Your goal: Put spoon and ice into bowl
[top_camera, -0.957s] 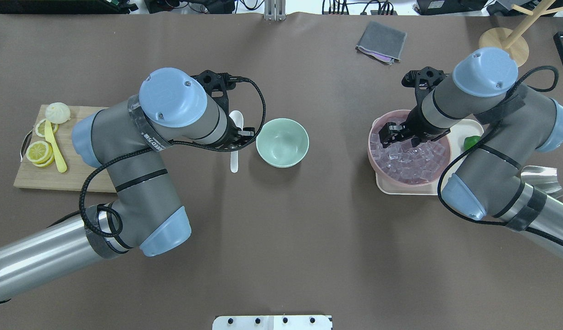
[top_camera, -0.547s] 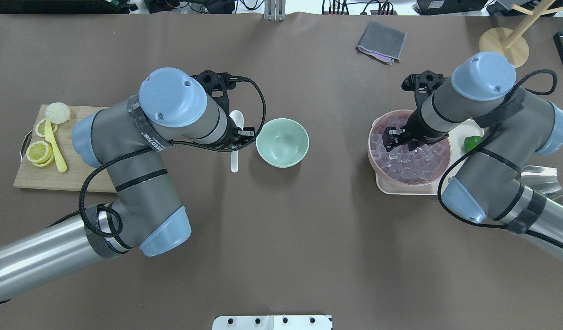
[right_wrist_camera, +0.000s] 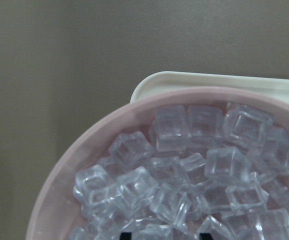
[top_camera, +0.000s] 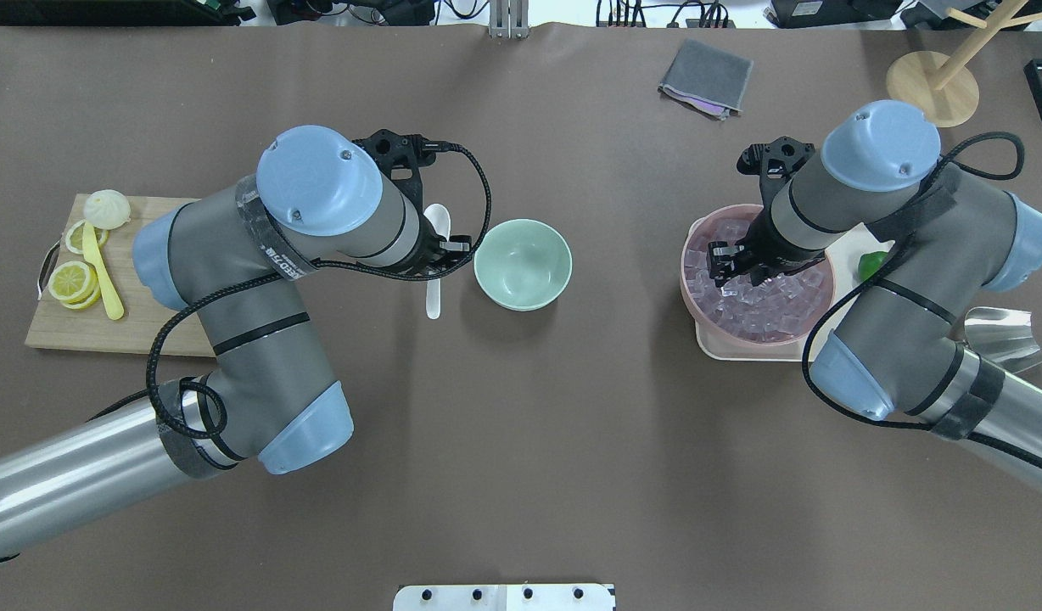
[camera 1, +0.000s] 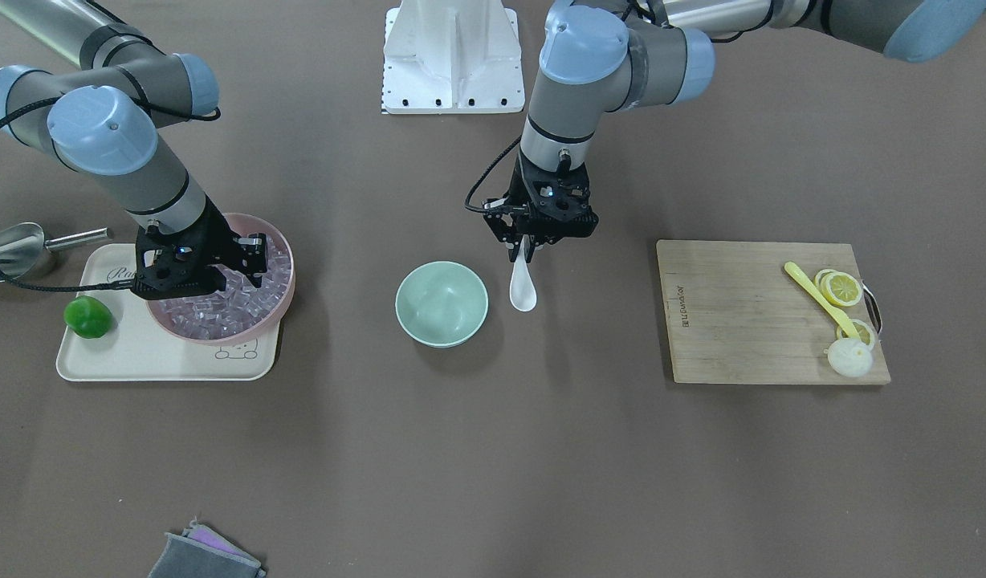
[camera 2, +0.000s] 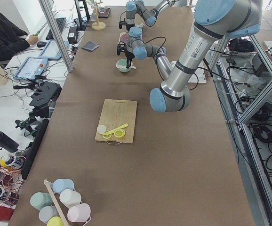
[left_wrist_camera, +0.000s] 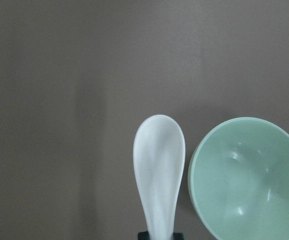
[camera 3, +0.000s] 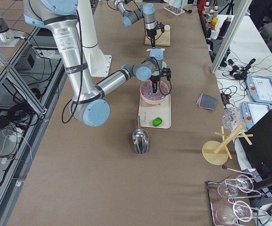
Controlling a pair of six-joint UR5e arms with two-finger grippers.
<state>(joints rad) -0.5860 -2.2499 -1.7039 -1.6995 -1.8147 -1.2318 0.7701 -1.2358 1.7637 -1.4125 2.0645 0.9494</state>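
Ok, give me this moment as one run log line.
left gripper: shut on spoon beside bowl | right gripper: in ice, grip unclear | bowl: empty

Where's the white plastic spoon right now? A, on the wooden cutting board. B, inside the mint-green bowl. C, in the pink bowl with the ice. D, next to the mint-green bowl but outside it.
D: the spoon is just outside the rim of the bowl, on the side toward the cutting board, with its handle in the left gripper.
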